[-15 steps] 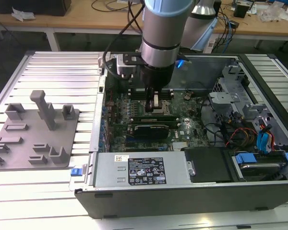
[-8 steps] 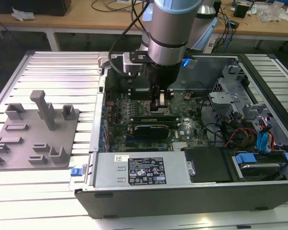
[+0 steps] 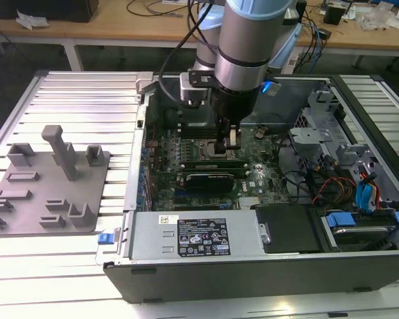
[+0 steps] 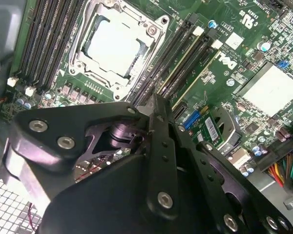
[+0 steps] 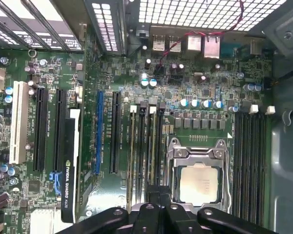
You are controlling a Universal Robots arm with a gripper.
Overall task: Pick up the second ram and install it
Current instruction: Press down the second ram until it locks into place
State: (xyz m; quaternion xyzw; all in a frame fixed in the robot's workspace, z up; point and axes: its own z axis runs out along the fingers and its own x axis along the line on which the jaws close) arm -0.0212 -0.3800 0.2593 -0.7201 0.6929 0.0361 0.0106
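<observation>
Open computer case, frame centre: hand (image 3: 227, 147) low over memory slots (image 5: 145, 146) beside CPU (image 5: 199, 183), gripper shut.

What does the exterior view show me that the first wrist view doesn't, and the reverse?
Exterior view adds: the grey fixture tray outside the case, the labelled power supply and the grey drive cage. First wrist view adds: the CPU in its socket, a white slot and a blue slot. Both show the gripper low over the motherboard, near the black graphics card.
</observation>
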